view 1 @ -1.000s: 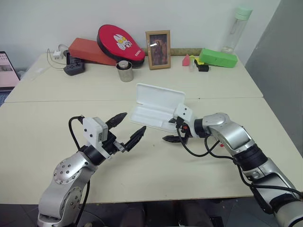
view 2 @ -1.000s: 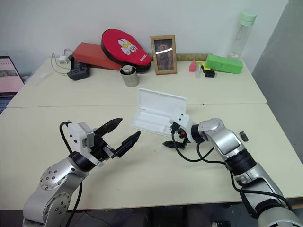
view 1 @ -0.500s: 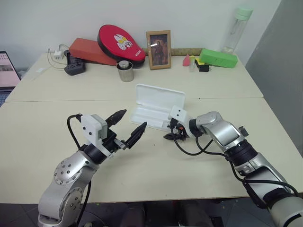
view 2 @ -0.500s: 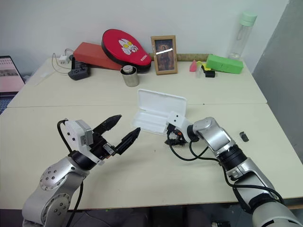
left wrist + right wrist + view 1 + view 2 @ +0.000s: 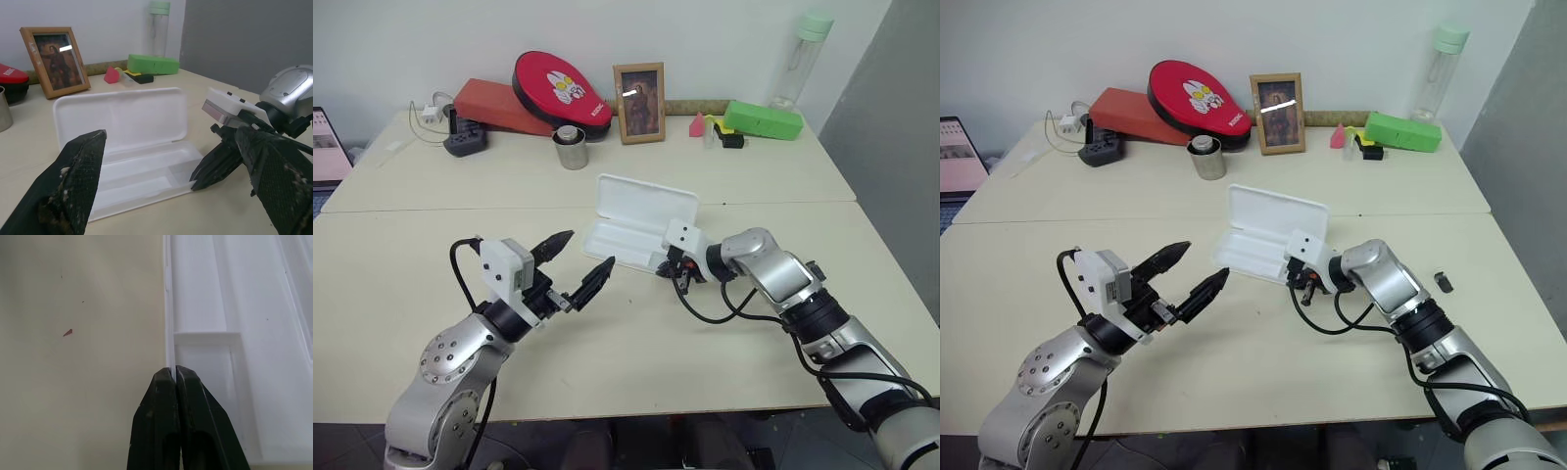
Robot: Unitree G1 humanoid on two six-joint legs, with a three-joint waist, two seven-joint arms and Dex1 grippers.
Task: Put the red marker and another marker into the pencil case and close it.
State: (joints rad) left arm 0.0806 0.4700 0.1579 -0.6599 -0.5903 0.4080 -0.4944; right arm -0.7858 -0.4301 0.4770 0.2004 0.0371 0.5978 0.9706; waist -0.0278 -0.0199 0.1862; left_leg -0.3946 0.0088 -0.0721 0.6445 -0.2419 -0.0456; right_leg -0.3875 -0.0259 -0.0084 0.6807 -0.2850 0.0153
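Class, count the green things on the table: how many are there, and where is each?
2: a green box at the table's far right edge, and a bottle with a green cap beside it. Others may be hidden.

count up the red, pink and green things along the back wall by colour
red: 2 (flat box, oval pad)
pink: 1 (small wedge)
green: 2 (long box, bottle cap)
total: 5
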